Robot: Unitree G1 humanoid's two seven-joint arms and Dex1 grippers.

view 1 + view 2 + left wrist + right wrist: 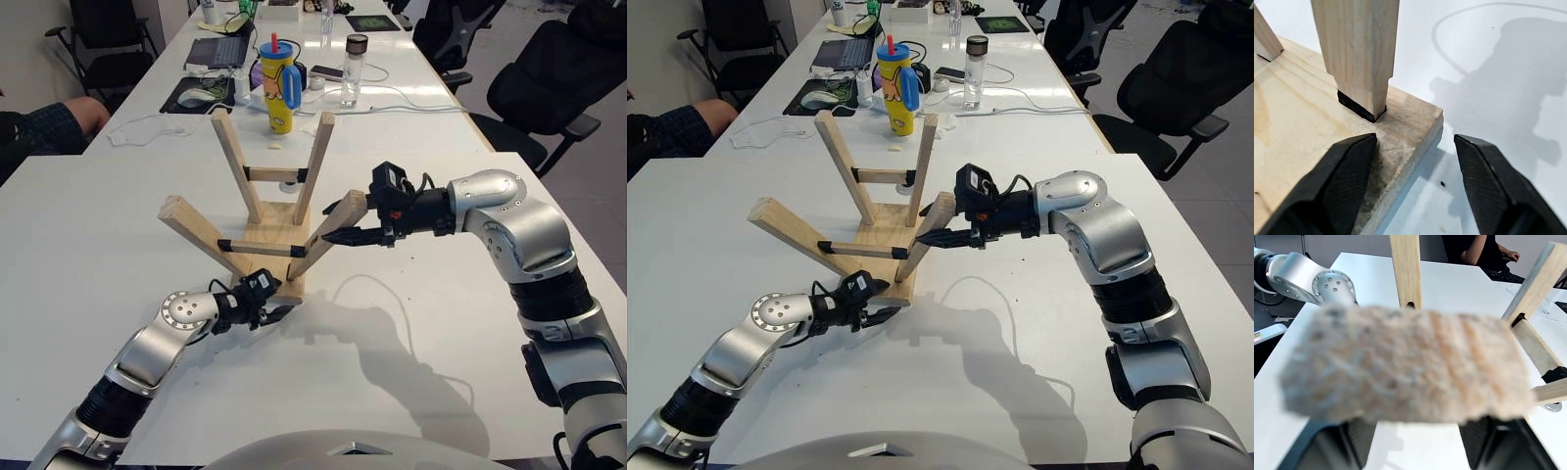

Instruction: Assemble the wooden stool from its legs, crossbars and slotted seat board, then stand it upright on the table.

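Pale wooden stool (269, 230) sits upside down on the white counter (441, 323). Its flat pine seat board (1298, 127) lies face down and four square legs splay upward. Two thin wooden crossbars with black ends (277, 174) bridge the leg pairs. It looks nearly put together, but the near crossbar's end is not yet seated in the right-hand near leg.

Left tool (1415, 144) is low at the near corner of the seat board with its fingers apart. One pad (1347, 171) is over the board's top face just beside a leg's black-collared base (1361, 105). The other hangs off the edge above the counter. Likely placed to pinch the board edge and anchor it.

Right tool (343, 236) is at the tip of the right-hand near leg (343, 209), just under its end. In the right wrist view its fingers stand apart with the leg's end face across them, and no clamp shows. Likely there to push the leg inward onto the crossbar's end.
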